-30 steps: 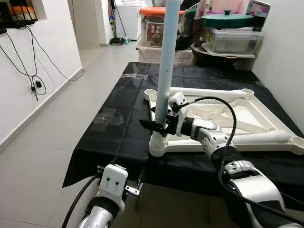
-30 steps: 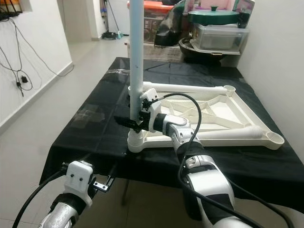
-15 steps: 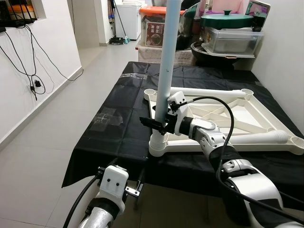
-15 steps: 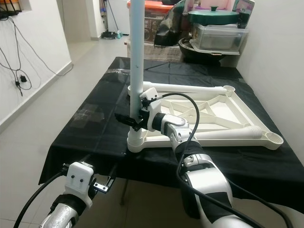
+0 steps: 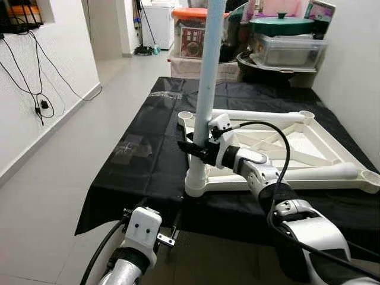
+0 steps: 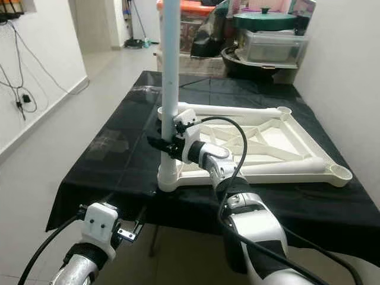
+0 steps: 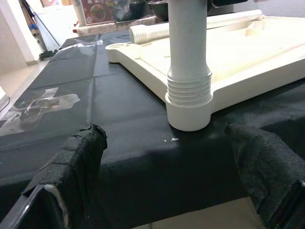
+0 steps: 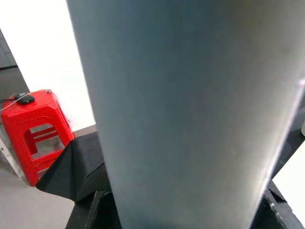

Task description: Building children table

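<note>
Right gripper (image 5: pixel 195 147) is clamped on the table leg (image 5: pixel 208 71), which stands in the corner socket (image 7: pixel 188 109) of the upside-down tabletop (image 5: pixel 309 145) on the black surface (image 5: pixel 142 160). Threads show, so it's prob not fully in; a crooked twist could jam it. Left gripper (image 7: pixel 167 157) hangs wide apart, low by the edge.

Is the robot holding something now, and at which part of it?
The right gripper grips the upright pale blue table leg low down, just above its threaded end in the corner socket. The left gripper holds nothing.

Smooth matt plastic table leg (image 5: pixel 209 71), cream plastic tabletop (image 5: pixel 309 148), slightly glossy black cloth (image 5: pixel 148 160)
</note>
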`<state>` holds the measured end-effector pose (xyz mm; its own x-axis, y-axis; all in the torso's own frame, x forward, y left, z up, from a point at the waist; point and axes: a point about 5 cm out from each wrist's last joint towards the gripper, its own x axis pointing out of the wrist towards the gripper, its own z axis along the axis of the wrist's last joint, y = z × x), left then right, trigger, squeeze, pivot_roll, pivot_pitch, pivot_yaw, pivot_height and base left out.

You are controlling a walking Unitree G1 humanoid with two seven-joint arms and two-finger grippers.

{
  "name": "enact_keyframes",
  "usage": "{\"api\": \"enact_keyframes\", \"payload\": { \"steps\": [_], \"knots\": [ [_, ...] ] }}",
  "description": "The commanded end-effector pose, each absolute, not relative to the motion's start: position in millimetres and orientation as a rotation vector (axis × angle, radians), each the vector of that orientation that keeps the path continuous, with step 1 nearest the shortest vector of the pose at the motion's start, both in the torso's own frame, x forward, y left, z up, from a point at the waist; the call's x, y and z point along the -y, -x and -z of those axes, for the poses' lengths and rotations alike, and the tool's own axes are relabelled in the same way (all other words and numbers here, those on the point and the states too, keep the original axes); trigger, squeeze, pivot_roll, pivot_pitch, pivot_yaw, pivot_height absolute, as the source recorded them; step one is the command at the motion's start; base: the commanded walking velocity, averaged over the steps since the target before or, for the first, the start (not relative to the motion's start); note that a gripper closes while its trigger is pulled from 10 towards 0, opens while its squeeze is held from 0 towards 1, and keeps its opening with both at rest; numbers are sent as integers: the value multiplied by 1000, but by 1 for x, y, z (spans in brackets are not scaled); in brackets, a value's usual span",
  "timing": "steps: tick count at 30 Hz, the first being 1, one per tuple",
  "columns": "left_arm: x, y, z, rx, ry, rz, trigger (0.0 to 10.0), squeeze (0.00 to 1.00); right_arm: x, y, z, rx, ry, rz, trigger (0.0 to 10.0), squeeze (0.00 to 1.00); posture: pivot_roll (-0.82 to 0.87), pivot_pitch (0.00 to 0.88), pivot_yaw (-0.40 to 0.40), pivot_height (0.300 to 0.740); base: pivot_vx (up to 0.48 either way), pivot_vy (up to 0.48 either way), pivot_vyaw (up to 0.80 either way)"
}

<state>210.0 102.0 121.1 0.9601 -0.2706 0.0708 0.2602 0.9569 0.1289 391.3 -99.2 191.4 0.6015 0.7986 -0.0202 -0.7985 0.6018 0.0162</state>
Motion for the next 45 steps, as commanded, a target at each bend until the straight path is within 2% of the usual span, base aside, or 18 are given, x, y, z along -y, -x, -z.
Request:
{"api": "enact_keyframes", "payload": {
  "steps": [1, 8, 14, 15, 17, 18, 19, 22, 23, 25, 27, 33, 36, 38, 41, 44, 45],
  "knots": [
    [-102, -209, -123, 99, -124, 274, 10000, 0, 95, -391, -192, -23, -16, -939, 0, 0, 66, 0, -81, 740, 0, 0, 0],
    [-102, -210, -123, 104, -130, 272, 10000, 0, 97, -389, -186, -11, -16, -906, 0, 0, 65, 0, -80, 740, 0, 0, 0],
    [-104, -212, -124, 107, -134, 265, 10000, 0, 107, -391, -180, 21, -20, -748, 0, 0, 62, 0, -78, 740, 0, 0, 0],
    [-105, -213, -124, 108, -135, 264, 10000, 0, 113, -392, -177, 23, -15, -670, 0, 0, 58, 0, -74, 740, 0, 0, 0],
    [-105, -213, -124, 108, -135, 264, 10000, 0, 113, -392, -177, 23, -15, -670, 0, 0, 58, 0, -74, 740, 0, 0, 0],
    [-105, -214, -124, 109, -137, 264, 10000, 0, 120, -393, -173, 25, -5, -553, 0, 0, 54, 0, -69, 740, 0, 0, 0],
    [-105, -214, -124, 109, -137, 264, 10000, 0, 120, -393, -173, 25, -5, -553, 0, 0, 54, 0, -69, 740, 0, 0, 0],
    [-104, -217, -125, 114, -140, 268, 10000, 0, 142, -390, -161, 30, 0, -128, 0, 0, 51, 0, -66, 740, 0, 0, 0],
    [-104, -217, -125, 114, -140, 268, 10000, 0, 142, -390, -161, 30, 0, -128, 0, 0, 51, 0, -66, 740, 0, 0, 0],
    [-104, -218, -125, 115, -141, 269, 10000, 0, 146, -385, -158, 24, -28, 39, 0, 0, 52, 0, -68, 740, 0, 0, 0],
    [-105, -218, -125, 115, -142, 268, 10000, 0, 145, -383, -158, 25, -35, 100, 0, 0, 51, 0, -65, 740, 0, 0, 0],
    [-105, -219, -125, 116, -144, 269, 10000, 0, 129, -372, -159, -2, -81, 319, 0, 0, 56, 0, -66, 740, 0, 0, 0],
    [-104, -219, -126, 119, -144, 270, 10000, 0, 106, -368, -156, -68, -133, 419, 0, 0, 57, 0, -64, 740, 0, 0, 0],
    [-104, -219, -126, 119, -144, 270, 10000, 0, 106, -368, -156, -68, -133, 419, 0, 0, 57, 0, -64, 740, 0, 0, 0],
    [-103, -218, -127, 123, -141, 272, 10000, 0, 87, -362, -153, -120, -163, 450, 0, 0, 65, 0, -69, 740, 0, 0, 0],
    [-102, -218, -127, 123, -141, 272, 10000, 0, 83, -360, -153, -121, -172, 447, 0, 0, 65, 0, -68, 740, 0, 0, 0],
    [-103, -217, -126, 120, -139, 270, 10000, 0, 79, -358, -155, -109, -189, 408, 8392, 0, 60, 0, -67, 740, 0, 0, 0]
  ]
}}
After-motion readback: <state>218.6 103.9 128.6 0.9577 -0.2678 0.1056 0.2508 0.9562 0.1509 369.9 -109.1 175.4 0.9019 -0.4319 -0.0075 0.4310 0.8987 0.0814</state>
